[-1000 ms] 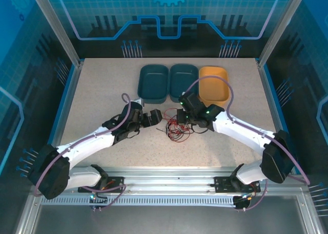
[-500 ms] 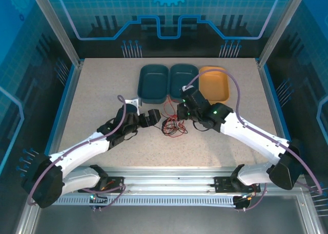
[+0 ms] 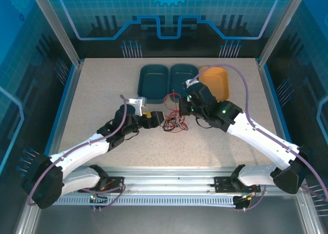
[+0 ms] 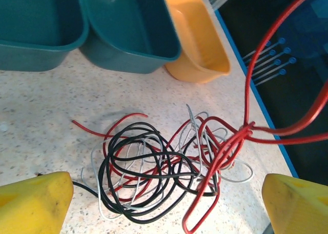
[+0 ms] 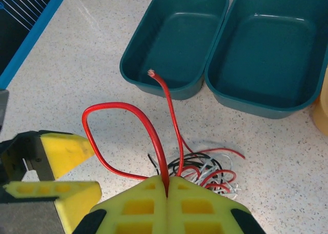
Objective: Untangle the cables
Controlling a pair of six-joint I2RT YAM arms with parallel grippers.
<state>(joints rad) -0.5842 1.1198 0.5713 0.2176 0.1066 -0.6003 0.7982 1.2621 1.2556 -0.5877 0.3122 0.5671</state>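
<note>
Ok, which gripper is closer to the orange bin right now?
Right. The right gripper, shut on the red cable, hangs just near-left of the orange bin; the left gripper, open, sits farther left, across the cable heap.

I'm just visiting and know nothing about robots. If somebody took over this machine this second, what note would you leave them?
Right gripper: shut on the red cable, holding a loop of it up above the pile.
Left gripper: open, empty, raised and facing the pile.
Black cable and white cable: on the table, tangled with the rest of the red one.
Done: nothing separated yet.
Left: draw the red one free, then part black from white.
</note>
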